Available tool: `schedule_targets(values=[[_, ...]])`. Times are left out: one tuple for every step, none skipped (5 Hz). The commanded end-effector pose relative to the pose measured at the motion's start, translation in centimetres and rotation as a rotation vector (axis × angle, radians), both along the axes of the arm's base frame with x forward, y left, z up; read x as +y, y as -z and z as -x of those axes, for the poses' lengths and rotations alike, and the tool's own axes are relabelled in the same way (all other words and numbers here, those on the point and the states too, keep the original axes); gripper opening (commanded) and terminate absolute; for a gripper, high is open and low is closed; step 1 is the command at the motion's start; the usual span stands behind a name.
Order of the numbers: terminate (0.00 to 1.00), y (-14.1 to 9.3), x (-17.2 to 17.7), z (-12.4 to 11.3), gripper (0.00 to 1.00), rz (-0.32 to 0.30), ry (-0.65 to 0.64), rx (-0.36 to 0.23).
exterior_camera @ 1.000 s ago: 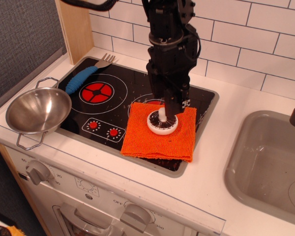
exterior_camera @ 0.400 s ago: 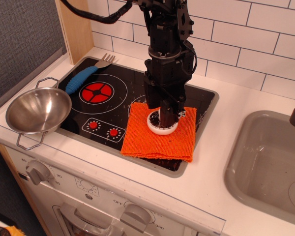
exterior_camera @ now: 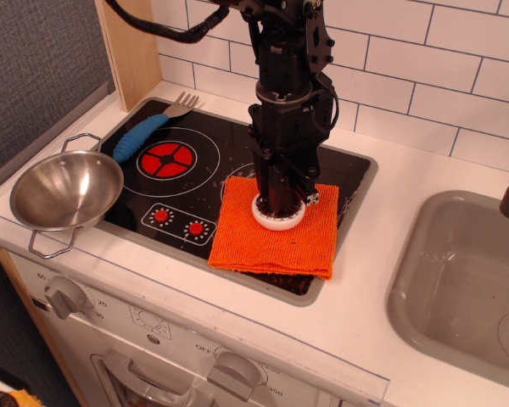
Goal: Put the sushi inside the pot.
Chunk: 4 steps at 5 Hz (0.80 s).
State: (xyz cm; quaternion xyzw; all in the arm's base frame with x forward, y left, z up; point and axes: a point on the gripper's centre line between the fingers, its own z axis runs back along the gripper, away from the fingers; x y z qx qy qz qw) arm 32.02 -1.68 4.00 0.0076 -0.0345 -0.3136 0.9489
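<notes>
The sushi (exterior_camera: 277,221), a small white disc with a dark top, lies on the orange cloth (exterior_camera: 271,242) on the hob. My gripper (exterior_camera: 281,203) stands straight down onto it. Its dark fingers (exterior_camera: 292,192) cover the central knob and most of the top, so only the white rim shows. I cannot see whether the fingers are clamped on the knob. The sushi still rests on the cloth. The pot (exterior_camera: 66,192), a shiny steel bowl with wire loop handles, stands empty at the counter's left front, well left of the gripper.
A fork with a blue handle (exterior_camera: 144,131) lies at the hob's back left. The black hob (exterior_camera: 174,182) lies between the cloth and the pot. A grey sink (exterior_camera: 467,280) is at the right. The tiled wall is close behind the arm.
The gripper has come down from just above the sushi onto it, hiding the white knob. The sushi is still in about the same place on the cloth.
</notes>
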Motion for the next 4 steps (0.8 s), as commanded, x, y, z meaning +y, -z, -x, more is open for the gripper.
schedule_targets(values=[[0.0,-5.2,5.0,0.7,0.0,0.003,-0.17,-0.116],[0.0,-6.4,9.6,2.1,0.0,-0.042,-0.362,-0.127],[0.0,-6.1,14.5,3.2,0.0,-0.046,-0.463,-0.106],[0.0,-5.1,16.3,4.1,0.0,-0.03,-0.526,-0.066]])
